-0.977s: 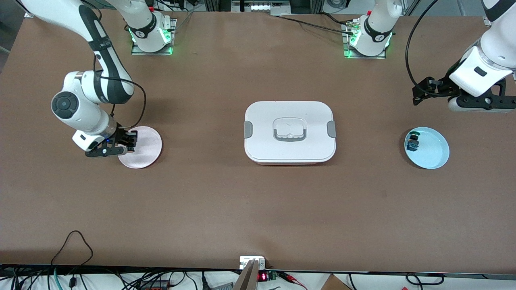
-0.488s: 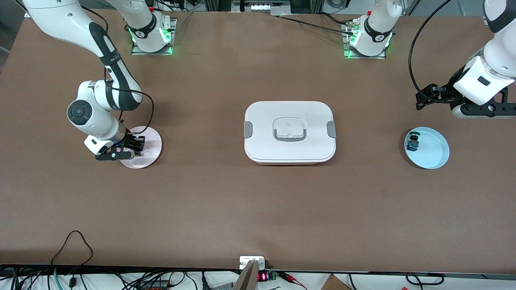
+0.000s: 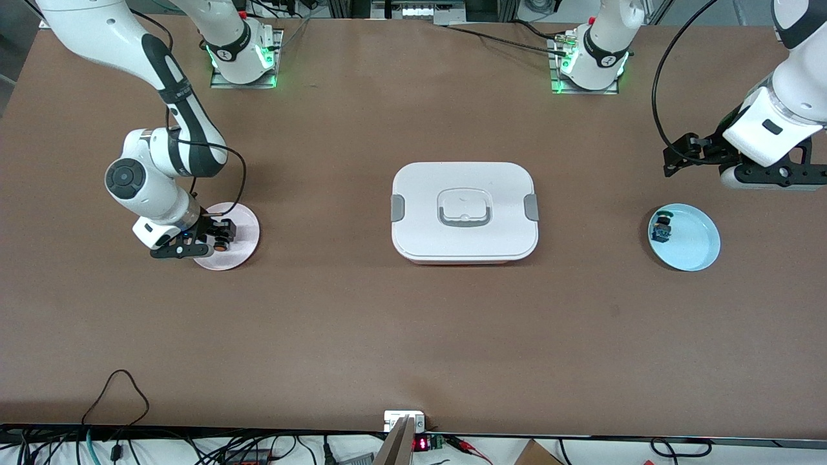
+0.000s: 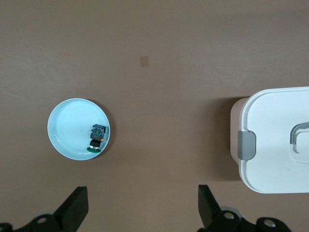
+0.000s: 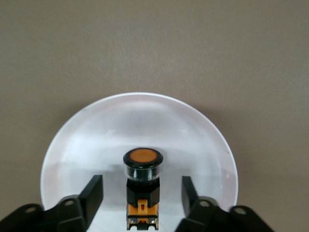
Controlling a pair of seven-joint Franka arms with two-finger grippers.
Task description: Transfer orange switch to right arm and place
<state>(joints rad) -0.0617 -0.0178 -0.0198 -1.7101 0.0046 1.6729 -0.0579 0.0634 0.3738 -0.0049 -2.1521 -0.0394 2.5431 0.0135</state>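
Note:
The orange switch (image 3: pixel 221 245) lies on its side on the pink plate (image 3: pixel 244 223), toward the right arm's end of the table. My right gripper (image 3: pixel 223 237) is low over the plate and open. In the right wrist view its fingers (image 5: pixel 94 191) stand apart on either side of the switch (image 5: pixel 142 181) without touching it, on the plate (image 5: pixel 96 135). My left gripper (image 3: pixel 675 155) is open and empty, up over bare table beside the blue plate (image 3: pixel 696 248). It shows in the left wrist view (image 4: pixel 142 193).
A small dark switch with green and blue parts (image 3: pixel 661 227) lies on the blue plate, also in the left wrist view (image 4: pixel 97 137). A white lidded box (image 3: pixel 464 210) stands at the table's middle. Cables hang along the front edge.
My right gripper came down over the pink plate, then opened. The orange switch now lies on the plate between its fingers. The left arm shifted only slightly.

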